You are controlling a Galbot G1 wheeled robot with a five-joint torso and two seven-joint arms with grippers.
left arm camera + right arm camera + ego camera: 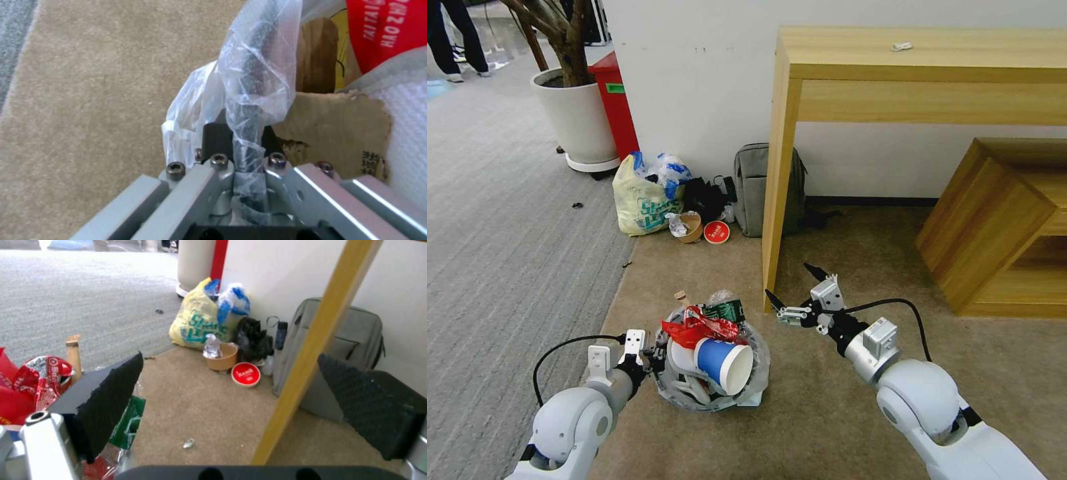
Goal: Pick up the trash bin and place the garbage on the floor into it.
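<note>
The trash bin (710, 390), a small round black tub lined with crinkly translucent plastic, sits on the beige short-pile carpet (827, 413) just in front of the robot, heaped with garbage: a blue paper cup (724, 363) lying on its side with its white mouth outward, glossy red wrappers (697, 328), a crumpled green wrapper (726, 311) and a stub of wooden stick (682, 296) poking up behind. The left tool (657, 352) is clamped on the bin's left rim; the left wrist view shows its metal fingers (218, 173) pinching the dark rim (249, 133) through the wrinkled liner (262, 66), with torn brown cardboard (338, 130) and white textured fabric (409, 133) just inside. The right tool (796, 287) hovers above the carpet beside the bin, near the pale wooden tabletop's leg (777, 200), its black ribbed wedge-shaped fingers (111, 403) spread wide and holding nothing. Farther back against the white wall rest an open yellowish shopping bag (640, 200), a brown bowl (690, 228), a round red lid (717, 232) and a grey backpack (754, 190).
</note>
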